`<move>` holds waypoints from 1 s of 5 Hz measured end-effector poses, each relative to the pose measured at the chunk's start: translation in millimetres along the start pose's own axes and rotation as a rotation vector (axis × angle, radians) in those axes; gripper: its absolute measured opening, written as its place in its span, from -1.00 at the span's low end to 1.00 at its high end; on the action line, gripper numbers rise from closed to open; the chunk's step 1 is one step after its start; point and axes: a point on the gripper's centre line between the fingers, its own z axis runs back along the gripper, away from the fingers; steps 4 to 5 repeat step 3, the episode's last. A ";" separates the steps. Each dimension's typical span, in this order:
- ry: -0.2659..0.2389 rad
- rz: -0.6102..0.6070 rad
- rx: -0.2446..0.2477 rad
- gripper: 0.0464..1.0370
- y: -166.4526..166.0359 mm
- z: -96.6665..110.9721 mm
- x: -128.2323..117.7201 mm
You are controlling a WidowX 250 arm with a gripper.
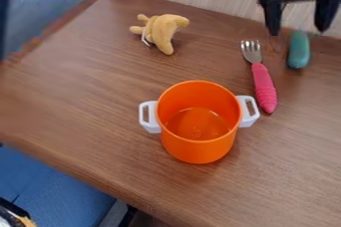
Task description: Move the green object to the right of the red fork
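Since the green object (299, 51) is right of the red fork (263, 85), looks basically done, gripper (297, 22) jaws spread.

So on my feed the green object (298, 50) is a smooth, stubby teal-green thing with rounded ends, its long side running up and down the view, just right of the red fork (262, 82). The fork's lying on the brown tabletop (100, 86), metal tines up top, chunky pinkish-red ridged handle slanting down and a bit right.
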 end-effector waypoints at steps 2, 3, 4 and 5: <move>-0.016 0.004 -0.048 0.92 21.2 21.9 -3.1; -0.015 0.002 -0.047 0.92 21.4 21.9 -3.3; -0.015 0.002 -0.047 0.92 21.4 21.9 -3.3; -0.015 0.002 -0.047 0.92 21.4 21.9 -3.3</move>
